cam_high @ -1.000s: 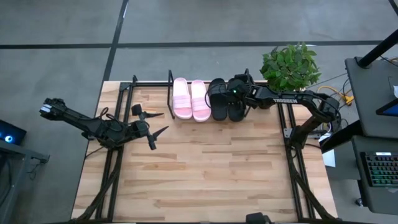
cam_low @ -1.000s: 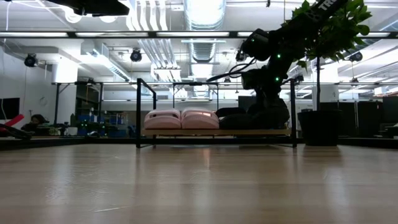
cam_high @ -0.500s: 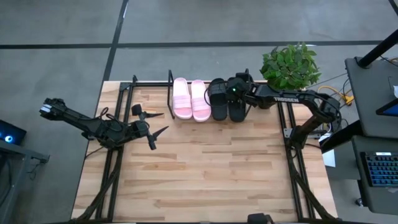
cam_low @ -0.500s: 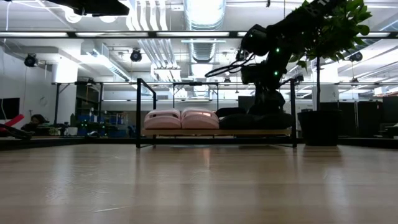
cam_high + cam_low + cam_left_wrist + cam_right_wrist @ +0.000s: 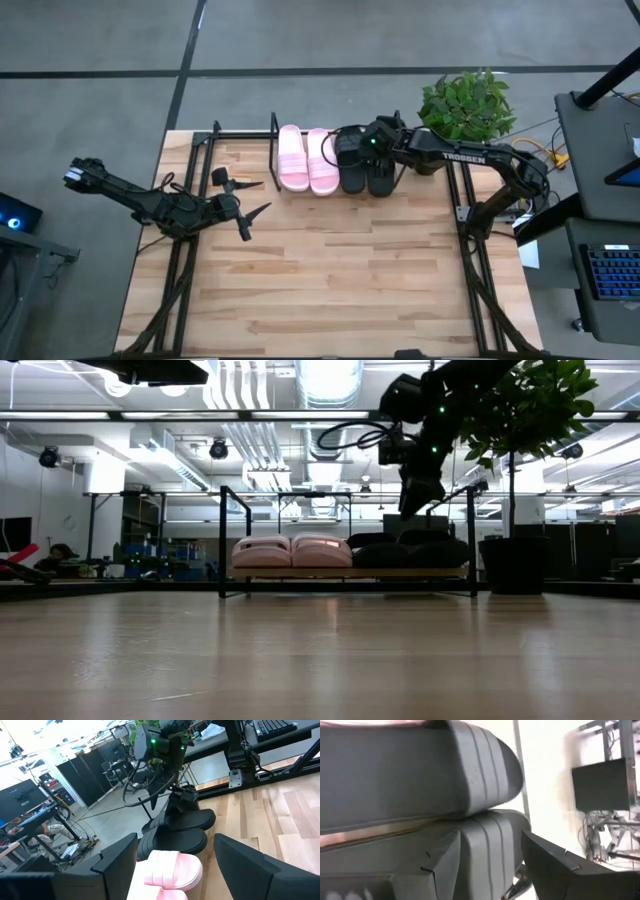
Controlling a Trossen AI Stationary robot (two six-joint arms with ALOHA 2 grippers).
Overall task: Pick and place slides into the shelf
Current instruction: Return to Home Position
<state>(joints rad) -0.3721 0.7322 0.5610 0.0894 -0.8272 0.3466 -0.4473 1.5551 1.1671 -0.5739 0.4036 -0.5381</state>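
All four slides [image 5: 322, 165] sit on the shelf [image 5: 274, 135], blacks right below the right claw [image 5: 490, 840] (about half open, gripping nothing). Left claw [image 5: 262, 195], open and empty too, waits well apart. Only homing left, I reckon.

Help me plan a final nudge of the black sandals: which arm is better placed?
Right: the right gripper hangs open above the black sandals on the shelf; the left gripper waits far off.

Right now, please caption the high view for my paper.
Pink slides and black slides on shelf; right claw above the black pair, left claw open at left.
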